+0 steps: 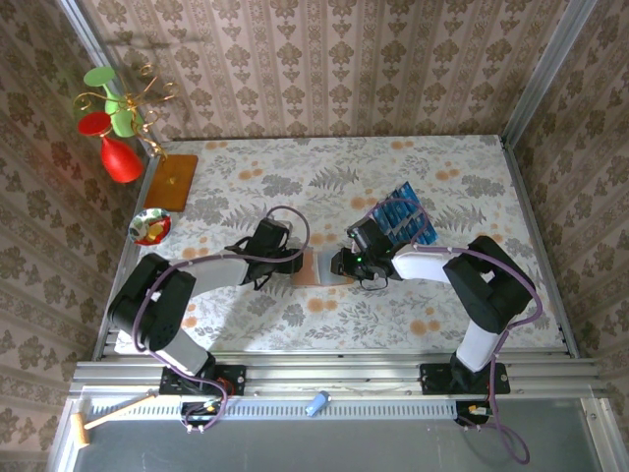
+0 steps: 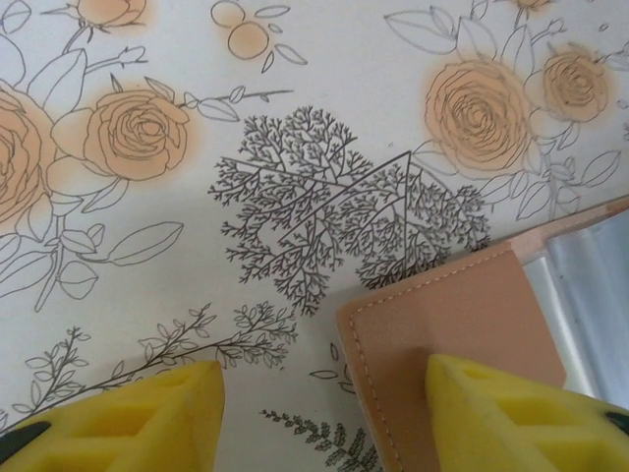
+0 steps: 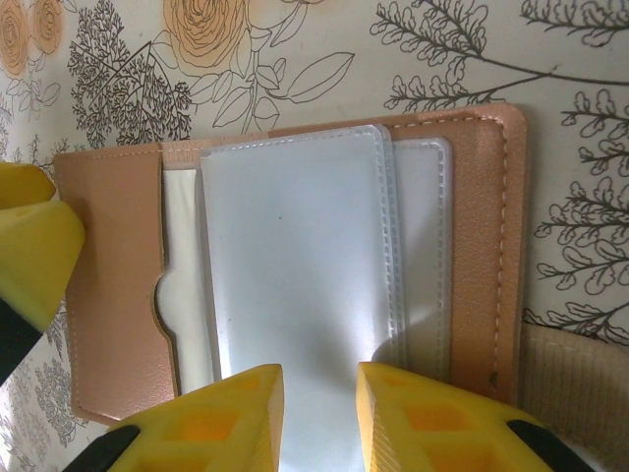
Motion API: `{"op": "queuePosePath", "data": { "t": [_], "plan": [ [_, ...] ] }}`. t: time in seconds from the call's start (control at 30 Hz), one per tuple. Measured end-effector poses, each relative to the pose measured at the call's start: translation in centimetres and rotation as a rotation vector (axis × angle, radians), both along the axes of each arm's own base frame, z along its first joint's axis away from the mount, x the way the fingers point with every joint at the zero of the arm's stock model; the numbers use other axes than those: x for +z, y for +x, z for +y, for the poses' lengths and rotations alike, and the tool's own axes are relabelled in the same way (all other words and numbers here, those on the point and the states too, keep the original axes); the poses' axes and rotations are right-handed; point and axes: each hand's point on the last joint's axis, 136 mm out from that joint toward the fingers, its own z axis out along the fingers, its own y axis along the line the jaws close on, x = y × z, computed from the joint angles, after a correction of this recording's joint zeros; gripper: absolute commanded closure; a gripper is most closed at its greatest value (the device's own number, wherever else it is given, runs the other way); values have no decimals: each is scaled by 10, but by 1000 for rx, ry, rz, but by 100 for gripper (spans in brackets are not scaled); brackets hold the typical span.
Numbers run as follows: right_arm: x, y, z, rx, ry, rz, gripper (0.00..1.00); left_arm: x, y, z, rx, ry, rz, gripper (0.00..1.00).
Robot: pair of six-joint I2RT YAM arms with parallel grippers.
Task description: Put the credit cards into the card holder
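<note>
At table (image 1: pixel 472 177) centre, small brown leather-like card holder (image 3: pixel 113 295) open, flap under spread left end effector (image 2: pixel 324 413); right end effector (image 3: pixel 319 413) nearly closed over clear sleeves (image 3: pixel 295 256), grip unclear. Readying pockets; next, fetch thin blue credit cards (image 1: pixel 405 218) nearby.

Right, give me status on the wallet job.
Left gripper open, one finger over card holder flap. Right gripper narrow over clear sleeves, grip unclear. Credit cards stacked aside, none seen inside. Nothing blocking.
</note>
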Motion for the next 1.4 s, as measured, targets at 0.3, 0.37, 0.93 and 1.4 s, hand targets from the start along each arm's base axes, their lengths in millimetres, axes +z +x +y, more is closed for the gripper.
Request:
{"op": "queuePosePath", "data": {
  "t": [0.3, 0.37, 0.93, 1.4],
  "plan": [
    [1, 0, 1, 3, 4, 1, 68, -3, -2, 4, -9, 46, 1, 36],
    [1, 0, 1, 5, 5, 3, 68, -5, -1, 4, -12, 55, 5, 36],
    [74, 13, -2, 37, -23, -141, 28, 6, 14, -6, -40, 73, -11, 31],
    [67, 16, -19, 56, -122, -138, 35, 60, 1, -25, -91, 32, -102, 30]
  ]
}}
